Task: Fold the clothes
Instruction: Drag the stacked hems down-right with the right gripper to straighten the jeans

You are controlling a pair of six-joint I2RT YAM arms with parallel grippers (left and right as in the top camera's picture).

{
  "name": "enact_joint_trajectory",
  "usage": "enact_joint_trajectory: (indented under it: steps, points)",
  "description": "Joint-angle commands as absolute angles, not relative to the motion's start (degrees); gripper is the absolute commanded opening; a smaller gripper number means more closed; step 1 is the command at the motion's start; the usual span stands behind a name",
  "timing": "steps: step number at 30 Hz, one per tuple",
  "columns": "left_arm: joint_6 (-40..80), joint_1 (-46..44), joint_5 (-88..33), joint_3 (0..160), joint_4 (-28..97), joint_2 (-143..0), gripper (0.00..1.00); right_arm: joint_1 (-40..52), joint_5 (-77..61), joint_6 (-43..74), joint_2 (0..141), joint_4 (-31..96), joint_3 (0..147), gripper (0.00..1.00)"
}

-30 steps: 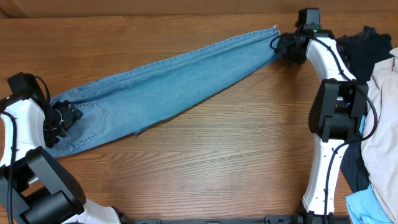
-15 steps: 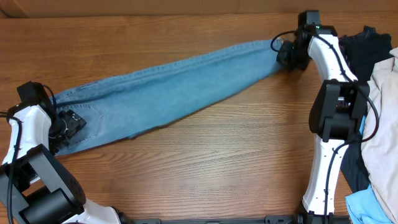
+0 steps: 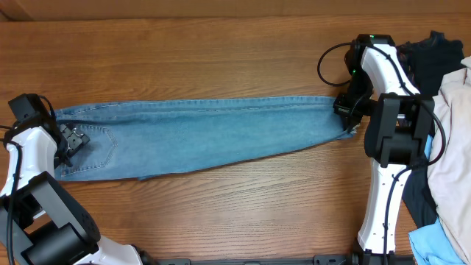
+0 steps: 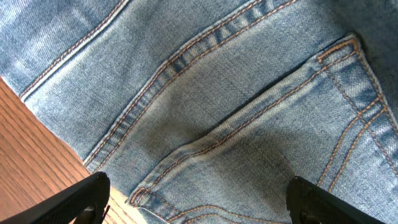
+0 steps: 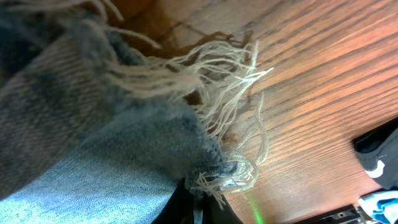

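The clothes, light blue jeans (image 3: 206,136), lie flat across the table, waist to the left and hem to the right. My left gripper (image 3: 71,138) hovers open over the waist end. In the left wrist view its fingers (image 4: 84,198) stand wide apart above a stitched back pocket (image 4: 249,149), holding nothing. My right gripper (image 3: 346,110) is shut on the frayed hem at the right end. In the right wrist view the white fringe (image 5: 230,74) spreads over the wood, and the denim is pinched between the tips of that gripper (image 5: 198,208).
A pile of other clothing lies along the table's right edge: a dark garment (image 3: 436,55), a beige cloth (image 3: 452,147) and a light blue piece (image 3: 441,246). Bare wooden table (image 3: 221,221) shows in front of and behind the jeans.
The right gripper closed on the hem and drew it toward the front, swinging the jeans from a diagonal to a level line. The left gripper stayed open at the waist end.
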State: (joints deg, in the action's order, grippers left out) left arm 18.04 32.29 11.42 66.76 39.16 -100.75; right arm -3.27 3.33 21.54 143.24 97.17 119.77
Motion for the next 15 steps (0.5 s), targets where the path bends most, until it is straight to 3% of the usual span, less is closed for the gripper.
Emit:
enact_joint_trajectory:
  steps: [1,3,4,6,15]
  points:
    - [16.7,32.7,12.4,66.5,38.9,-100.9,0.93,-2.1,3.4,21.2,137.9,97.1,119.5,0.1]
    - [16.7,32.7,11.9,66.5,38.9,-100.9,0.98,-2.1,4.5,21.4,133.1,96.5,119.5,0.17]
    - [16.7,32.7,11.6,66.5,39.0,-100.9,0.99,-2.4,5.2,21.4,130.2,94.8,119.5,0.36]
    - [16.7,32.7,10.4,66.5,39.0,-100.9,1.0,-2.9,5.5,20.5,128.7,93.1,119.5,0.47]
    - [16.7,32.6,7.9,66.5,39.9,-100.9,1.0,-3.4,3.4,14.7,129.1,83.8,116.4,0.5]
